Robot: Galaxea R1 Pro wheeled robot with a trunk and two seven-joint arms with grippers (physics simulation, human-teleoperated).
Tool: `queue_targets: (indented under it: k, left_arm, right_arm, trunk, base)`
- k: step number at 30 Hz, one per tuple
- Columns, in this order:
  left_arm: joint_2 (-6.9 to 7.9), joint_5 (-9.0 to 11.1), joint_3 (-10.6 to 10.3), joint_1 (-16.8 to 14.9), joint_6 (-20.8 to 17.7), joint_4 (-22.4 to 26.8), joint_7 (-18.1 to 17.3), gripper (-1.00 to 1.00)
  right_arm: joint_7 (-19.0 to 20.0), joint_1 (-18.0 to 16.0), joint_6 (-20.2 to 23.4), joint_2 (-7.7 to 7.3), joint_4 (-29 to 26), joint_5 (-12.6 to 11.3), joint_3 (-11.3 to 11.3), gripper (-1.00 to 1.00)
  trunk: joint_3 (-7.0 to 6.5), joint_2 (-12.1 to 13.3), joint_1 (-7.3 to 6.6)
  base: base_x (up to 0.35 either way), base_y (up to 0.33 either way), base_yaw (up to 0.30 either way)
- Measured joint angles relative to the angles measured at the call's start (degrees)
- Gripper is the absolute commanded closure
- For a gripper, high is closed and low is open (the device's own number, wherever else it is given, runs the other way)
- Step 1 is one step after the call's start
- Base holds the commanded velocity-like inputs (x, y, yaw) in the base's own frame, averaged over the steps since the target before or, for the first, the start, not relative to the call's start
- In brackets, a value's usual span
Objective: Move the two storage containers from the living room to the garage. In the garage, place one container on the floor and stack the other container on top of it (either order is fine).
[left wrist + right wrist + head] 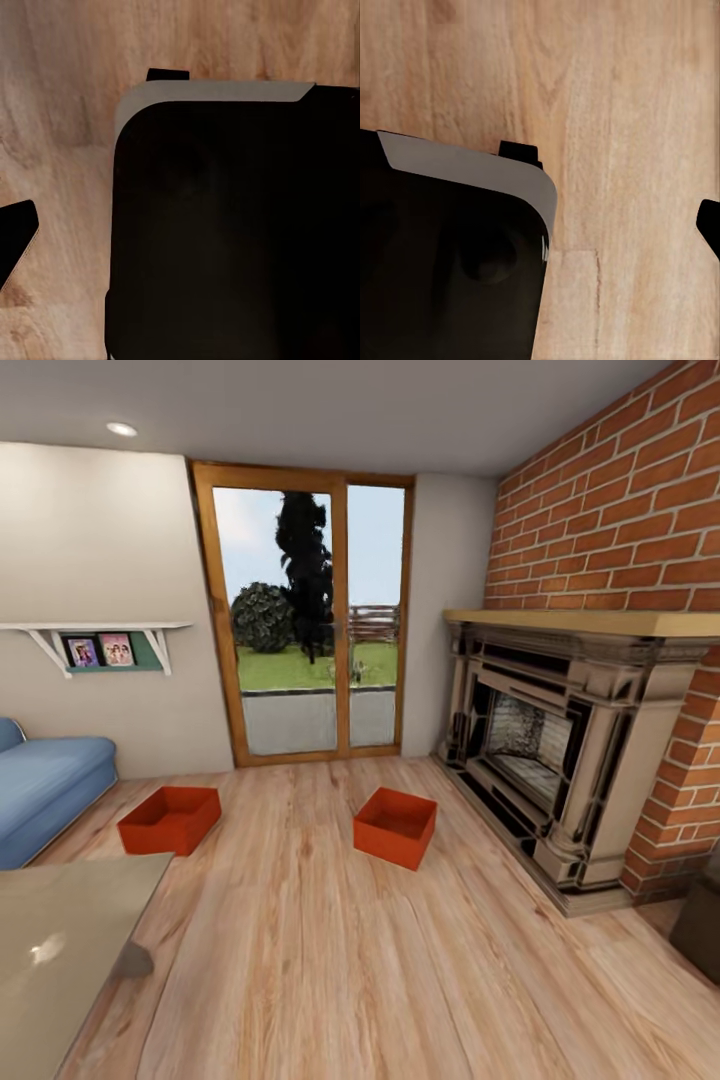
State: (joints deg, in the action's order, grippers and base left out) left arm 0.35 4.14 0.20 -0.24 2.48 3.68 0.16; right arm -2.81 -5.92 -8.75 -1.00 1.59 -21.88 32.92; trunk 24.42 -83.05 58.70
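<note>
Two orange-red bins sit apart on the wood floor (400, 980) before the glass door (305, 615): one bin (170, 819) near the blue sofa (45, 785), the other bin (395, 826) near the fireplace (560, 750); open planks lie between; whether either hand is open, I cannot tell.

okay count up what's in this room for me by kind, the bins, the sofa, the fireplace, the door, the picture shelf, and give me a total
Orange-red storage containers: 2, one nearer the sofa and one nearer the fireplace, both on the wood floor
Blue sofa: 1
Fireplace: 1
Glass door: 1
Wall shelf with pictures: 1
Total: 6
</note>
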Motion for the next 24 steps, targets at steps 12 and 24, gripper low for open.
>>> queue_targets:
  k: [12,24]
  left_arm:
    - [0.0,0.04,0.02,0.0,0.0,0.0,0.0,-1.0]
    - [0.0,0.06,0.08,0.0,0.0,-0.02,0.0,-1.0]
  right_arm:
    - [-0.03,0.0,0.0,0.0,0.0,0.03,0.0,-1.0]
    - [-0.03,0.0,0.0,0.0,0.0,0.08,0.0,-1.0]
  trunk:
    - [0.0,0.0,0.0]
    - [0.0,0.0,0.0]
  base:
    - [0.321,0.0,0.0]
    - [0.321,0.0,0.0]
